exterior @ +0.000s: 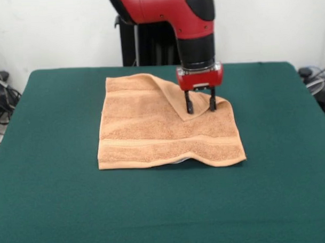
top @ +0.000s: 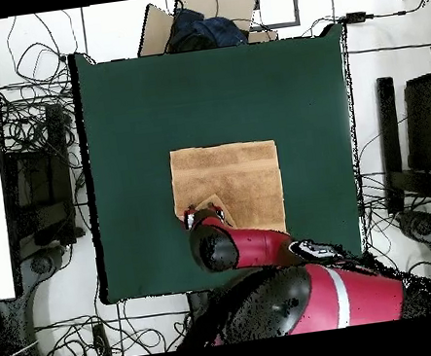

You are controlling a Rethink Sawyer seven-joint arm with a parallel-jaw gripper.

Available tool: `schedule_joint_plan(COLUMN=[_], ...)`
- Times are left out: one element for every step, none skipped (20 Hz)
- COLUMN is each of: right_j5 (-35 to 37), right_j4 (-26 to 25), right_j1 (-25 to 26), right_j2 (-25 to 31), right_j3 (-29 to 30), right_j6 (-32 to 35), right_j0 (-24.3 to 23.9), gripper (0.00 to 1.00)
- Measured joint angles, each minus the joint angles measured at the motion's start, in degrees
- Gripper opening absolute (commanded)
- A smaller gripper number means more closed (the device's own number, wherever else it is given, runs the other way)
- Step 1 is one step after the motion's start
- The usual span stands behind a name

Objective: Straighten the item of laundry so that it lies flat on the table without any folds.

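Observation:
The orange-tan towel [exterior: 152, 127] lies near the middle of the dark green table [exterior: 58, 200]. Its far right corner is folded over onto it as a triangular flap [exterior: 175, 97]. The near edge ripples slightly, and a bit of white shows under it. A woven band runs along the near side. My gripper [exterior: 200, 107] points straight down at the flap's right edge, with its fingers apart and their tips at the towel's surface, one on each side of the fold. In the overhead view the towel [top: 228, 169] is partly covered by my arm, and the gripper [top: 203, 213] is at the towel's lower left corner.
The robot's pedestal [exterior: 144, 47] stands behind the table's far edge. Cables and gear [exterior: 0, 92] lie off the table's left side. In the overhead view, boxes [top: 200, 16], cables and stands [top: 392, 143] surround the table [top: 132, 108].

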Motion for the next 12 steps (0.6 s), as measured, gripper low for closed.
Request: schedule_joint_plan(right_j5=[-0.7,-1.6,-2.7,-3.2,-4.2,-4.7,-5.2,-5.4,-6.1,-6.2,-6.3,-6.3], right_j4=[-0.3,-0.8,-1.2,-1.3,-1.3,-1.3,-1.3,-1.3,-1.3,-1.3,-1.3,-1.2], right_j1=[0.1,0.4,0.6,0.7,0.8,0.9,0.9,0.9,1.0,1.0,1.0,1.0], right_j2=[0.1,0.2,0.2,0.2,0.2,0.2,0.2,0.2,0.2,0.1,0.1,0.0], right_j3=[0.2,0.4,0.7,0.8,1.1,1.2,1.4,1.5,1.7,1.7,1.7,1.7], right_j6=[0.0,0.0,0.0,0.0,0.0,0.0,0.0,0.0,0.0,0.0,0.0,0.0], right_j0=[-0.2,-0.5,-0.7,-0.8,-0.8,-0.7,-0.7,-0.7,-0.7,-0.6,-0.5,-0.3], gripper=[1.00,1.00,1.00,1.00,1.00,1.00,1.00,1.00,1.00,1.00,1.00,1.00])
